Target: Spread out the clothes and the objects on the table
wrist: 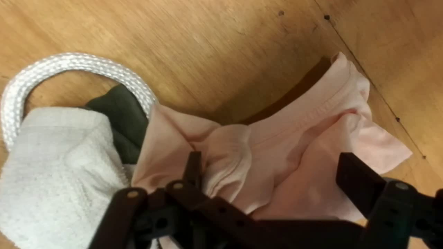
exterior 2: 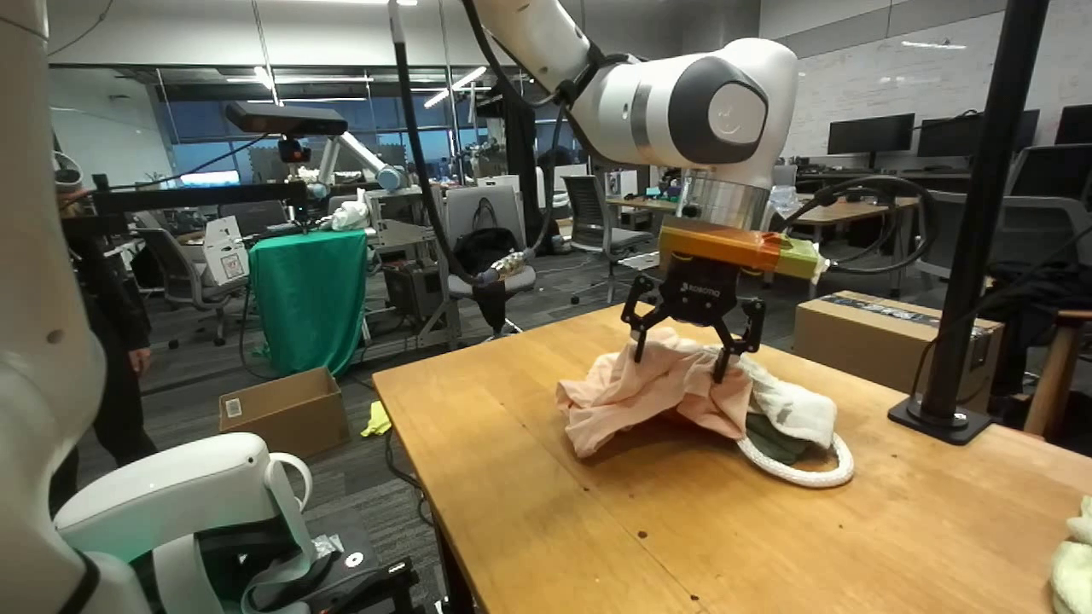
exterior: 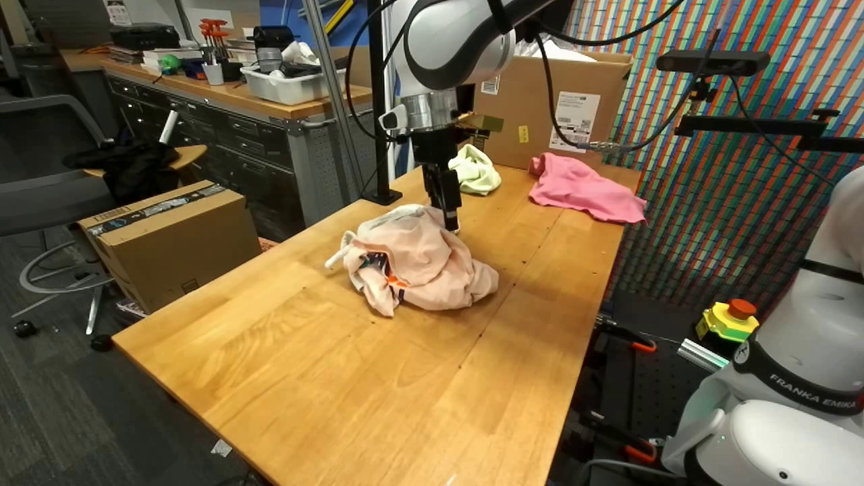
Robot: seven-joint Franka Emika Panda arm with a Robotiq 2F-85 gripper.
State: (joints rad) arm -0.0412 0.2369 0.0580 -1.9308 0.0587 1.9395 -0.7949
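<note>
A crumpled peach garment lies bunched on the wooden table (exterior: 378, 391); the garment shows in both exterior views (exterior: 432, 263) (exterior 2: 614, 392) and in the wrist view (wrist: 304, 180). A white cloth (exterior 2: 798, 409), a dark green piece (wrist: 121, 117) and a white rope loop (wrist: 76, 62) lie against it. A light green cloth (exterior: 478, 172) and a pink cloth (exterior: 584, 189) lie apart toward the table's far end. My gripper (exterior 2: 680, 368) points down over the peach garment with fingers spread wide. In the wrist view its fingertips (wrist: 270, 159) straddle peach folds; whether they touch is unclear.
A black post (exterior 2: 947, 341) stands on the table edge near the white cloth. A large cardboard box (exterior: 540, 108) stands behind the pink and light green cloths. Another box (exterior: 175, 243) is on the floor beside the table. The robot base (exterior: 776, 405) is beside the opposite edge.
</note>
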